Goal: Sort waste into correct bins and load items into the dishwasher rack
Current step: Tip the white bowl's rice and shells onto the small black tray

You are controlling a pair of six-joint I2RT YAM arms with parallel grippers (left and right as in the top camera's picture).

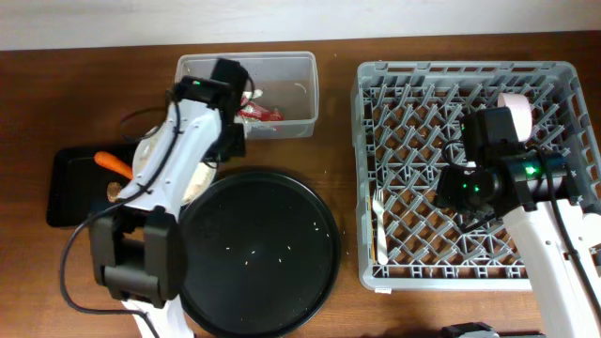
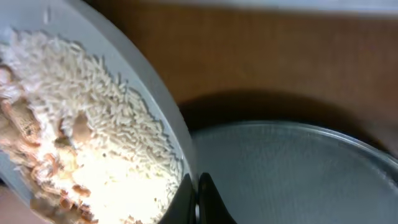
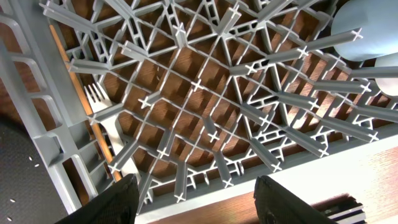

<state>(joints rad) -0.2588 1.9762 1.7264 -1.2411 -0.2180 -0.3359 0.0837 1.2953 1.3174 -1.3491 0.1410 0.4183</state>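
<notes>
My left gripper (image 1: 228, 141) (image 2: 196, 200) is shut on the rim of the pale plate (image 1: 148, 153) (image 2: 144, 70). It holds the plate tilted between the shallow black tray (image 1: 66, 192) and the clear tub (image 1: 282, 59). Beige rice and food scraps (image 2: 87, 130) lie on the plate. An orange carrot (image 1: 115, 164) lies in the shallow tray. A red wrapper (image 1: 260, 114) is in the tub. My right gripper (image 1: 453, 192) (image 3: 202, 205) is open and empty over the grey rack (image 1: 460, 68) (image 3: 37, 124). The rack holds a white fork (image 1: 377, 211) (image 3: 99, 102), a chopstick (image 3: 78, 87) and a white cup (image 1: 516, 111).
The large round black tray (image 1: 258, 249) (image 2: 298, 174) lies front centre with a few rice grains on it. A pale blue cup (image 3: 364, 25) shows at the rack's far corner in the right wrist view. Bare wooden table separates the tub and the rack.
</notes>
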